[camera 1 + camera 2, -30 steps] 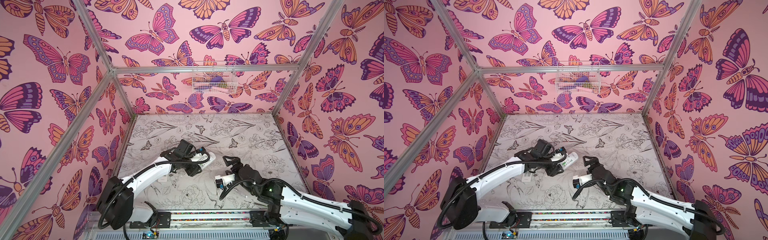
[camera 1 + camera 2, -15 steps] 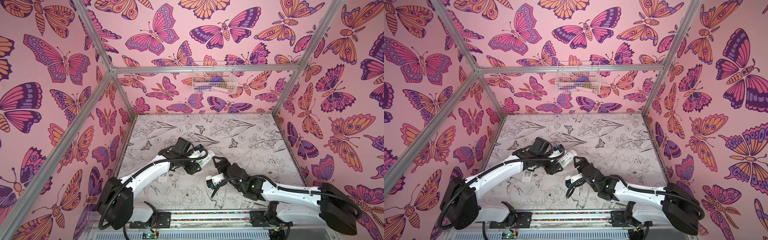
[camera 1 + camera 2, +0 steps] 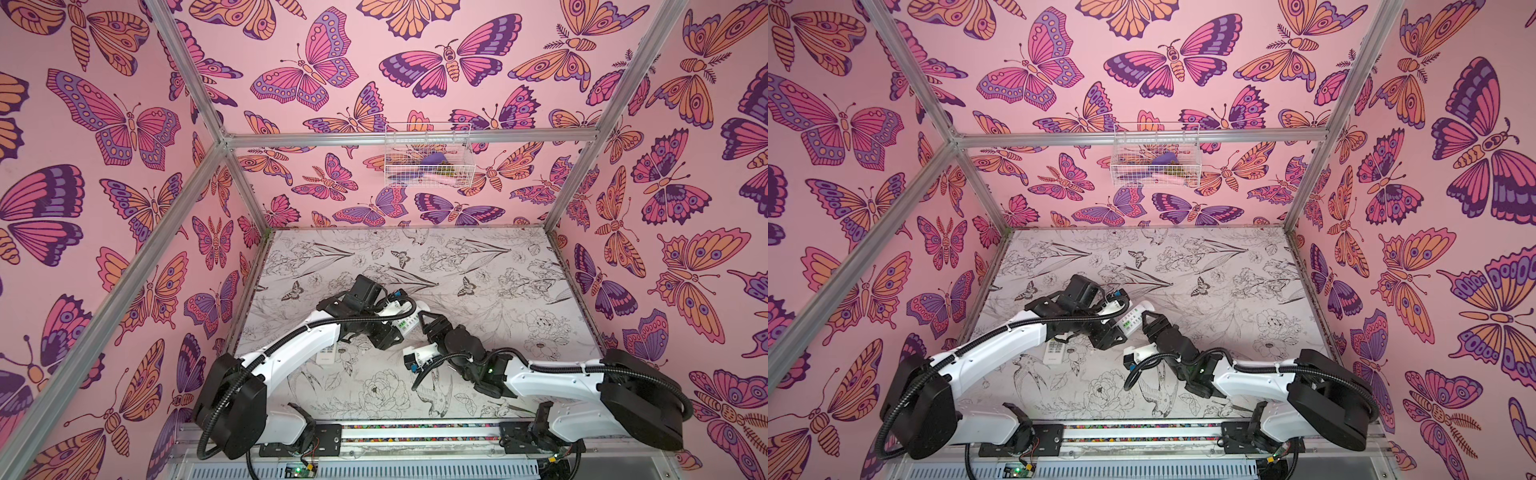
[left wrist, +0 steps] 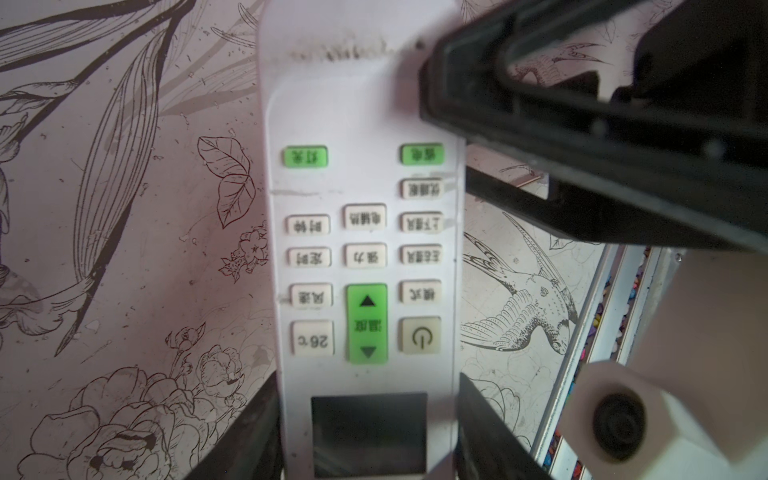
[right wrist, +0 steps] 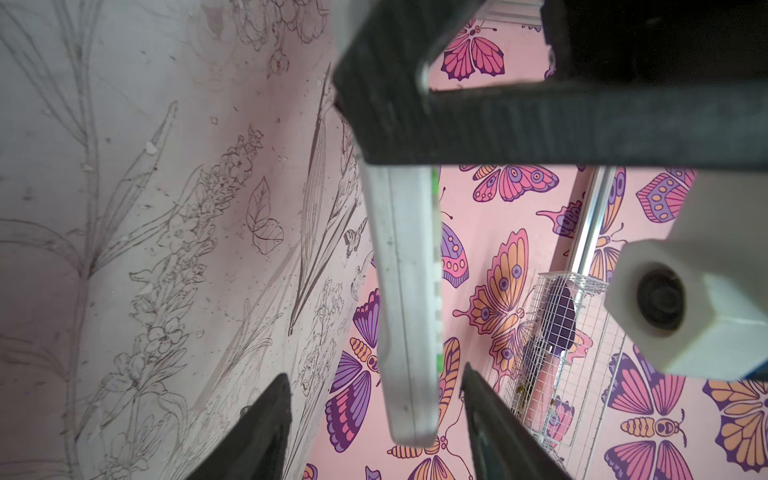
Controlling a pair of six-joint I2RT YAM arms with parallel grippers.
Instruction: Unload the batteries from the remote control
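Observation:
A white remote control (image 4: 365,232) with green and white buttons is held off the table, my left gripper (image 4: 368,415) shut on its display end. In both top views it juts right from the left gripper (image 3: 395,328) toward the right one (image 3: 424,320). The right wrist view shows the remote (image 5: 409,291) edge-on; its free end sits between the jaws of my right gripper (image 5: 374,399), which stand open with a gap on each side. One right finger (image 4: 498,104) crosses the remote's far end in the left wrist view. The batteries are out of view.
A second white remote (image 3: 328,356) lies flat on the flower-print table (image 3: 478,257) under the left arm. A wire basket (image 3: 428,156) with small items hangs on the back wall. A metal rail (image 3: 415,432) runs along the front edge.
My right arm has swung left and forward to the held remote, and its jaws have narrowed around the remote's free end. The left gripper and remote have barely moved.

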